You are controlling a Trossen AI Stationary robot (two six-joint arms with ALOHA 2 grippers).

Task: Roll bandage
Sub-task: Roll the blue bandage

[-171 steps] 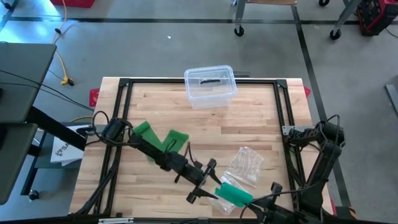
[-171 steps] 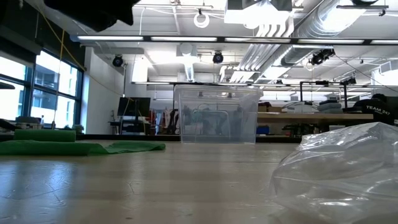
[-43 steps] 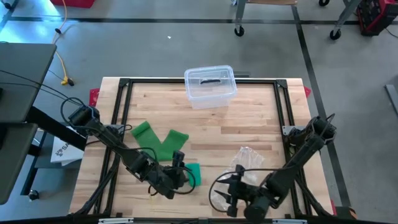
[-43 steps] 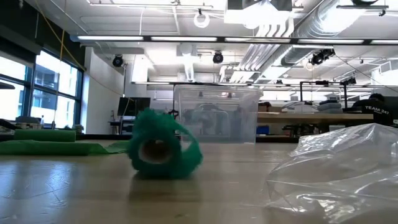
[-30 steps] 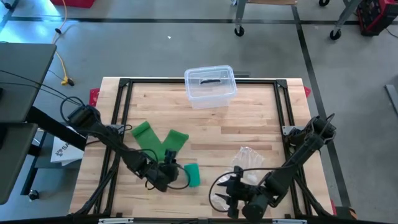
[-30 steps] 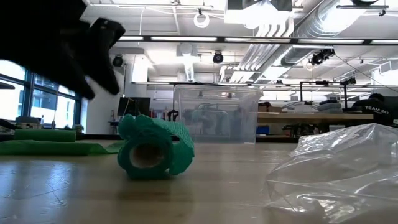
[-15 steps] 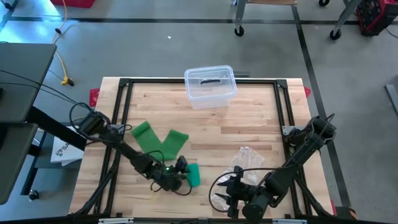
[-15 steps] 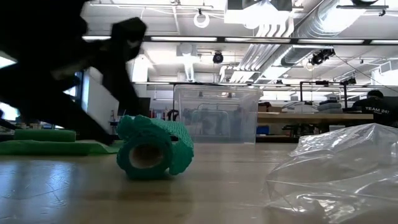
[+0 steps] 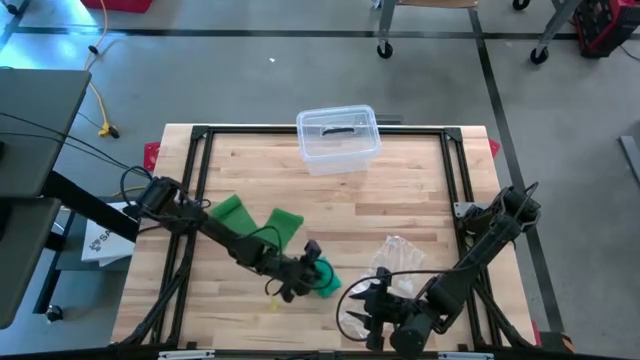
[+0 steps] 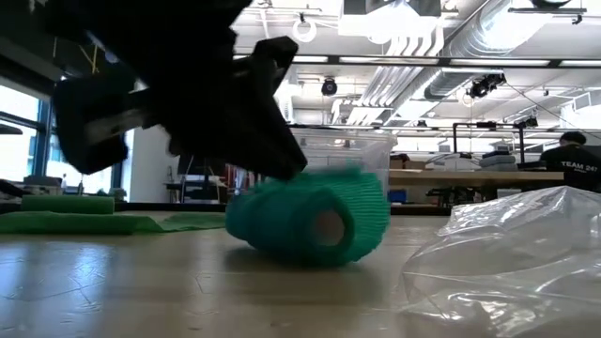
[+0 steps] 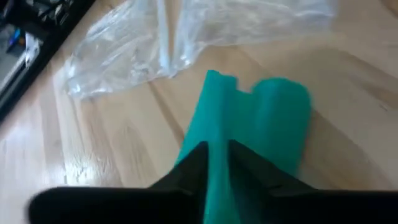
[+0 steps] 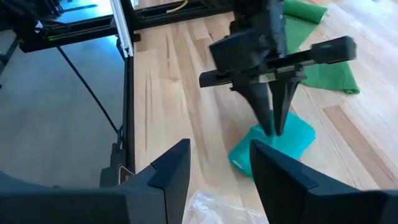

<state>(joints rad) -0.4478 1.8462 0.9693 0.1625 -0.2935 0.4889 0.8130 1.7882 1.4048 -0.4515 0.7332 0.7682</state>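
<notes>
One teal bandage roll [image 9: 326, 279] lies on its side on your wooden table [image 9: 400, 190], near the front edge, with a clear plastic bag [image 9: 398, 262] just beside it. Your left gripper [image 9: 311, 270] is down on it, fingers [image 11: 198, 163] pinched narrow on the loose flap of the bandage. Your right gripper [image 9: 362, 312] waits by the front edge near the bag, jaws apart and empty. Farther back lie a flat green bandage strip [image 9: 256, 220] and a clear plastic container [image 9: 338, 137].
</notes>
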